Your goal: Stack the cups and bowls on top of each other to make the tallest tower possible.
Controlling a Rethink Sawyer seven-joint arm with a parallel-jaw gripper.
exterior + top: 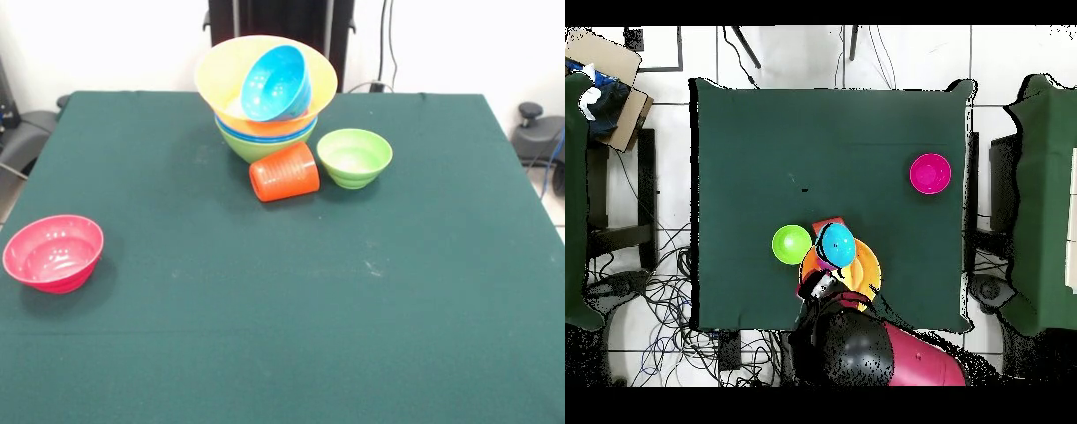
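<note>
The tower (265, 132) stands at the table's far middle: a green bowl lowest, blue rims above, then a wide orange-yellow bowl (221, 75) (867, 270). A small light-blue bowl (276, 82) (836, 243) lies tilted inside it. In front, a ribbed orange-red cup (284, 172) (827, 223) lies on its side against the pile. To one side a small green bowl (354, 157) (792, 244) sits upright. A pink-red bowl (53, 253) (930, 173) stands alone near a table edge. Only the overhead view shows the gripper (825, 287), dark, over the tower's near rim under the arm (865, 350).
The green table cloth (291, 300) (765, 140) carries nothing else. Beside the table are a cardboard box (610, 70), loose cables (655, 300) on the floor and another green-covered surface (1053, 200).
</note>
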